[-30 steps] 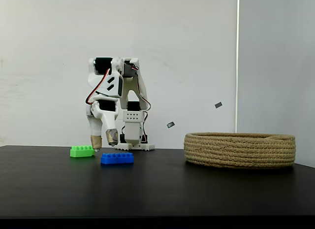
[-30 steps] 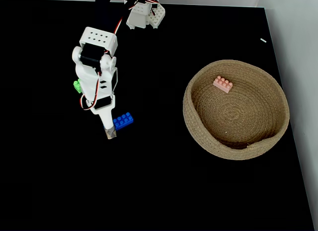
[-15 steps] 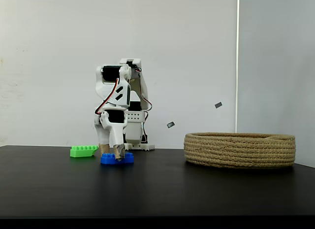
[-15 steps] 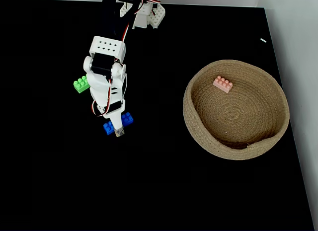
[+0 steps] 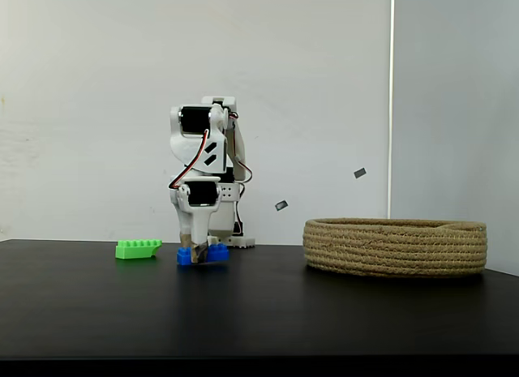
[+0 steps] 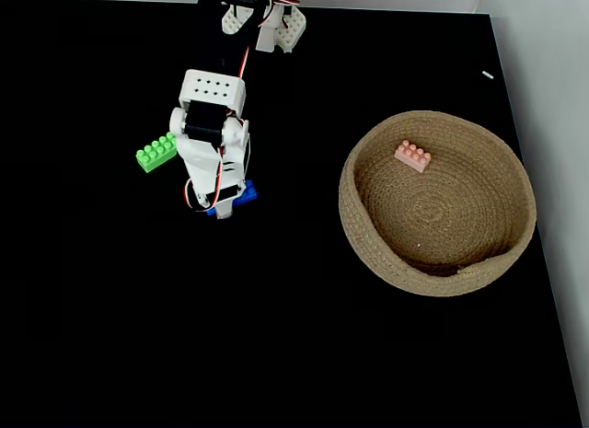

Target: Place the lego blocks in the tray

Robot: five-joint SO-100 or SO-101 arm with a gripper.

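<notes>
My gripper (image 5: 195,254) points straight down at the table, shut on the blue lego block (image 5: 216,253), whose ends stick out on either side of the fingers. From above, the gripper (image 6: 221,207) covers most of the blue block (image 6: 245,194). The green lego block (image 5: 136,249) lies on the table to the left, apart from the arm, and shows beside the wrist in the fixed view from above (image 6: 155,153). The tray (image 5: 395,246) is a round rope basket at the right. Inside the tray (image 6: 442,283) lies a pale pink lego block (image 6: 413,156).
The arm's white base (image 6: 262,23) stands at the table's far edge. The black table (image 6: 138,336) ends at a pale wall on the right, close to the basket. Bare table surface lies between the arm and the basket.
The gripper swung from beside the green block over to the blue one and closed on it. The blue block has since shifted with the gripper toward the arm's base.
</notes>
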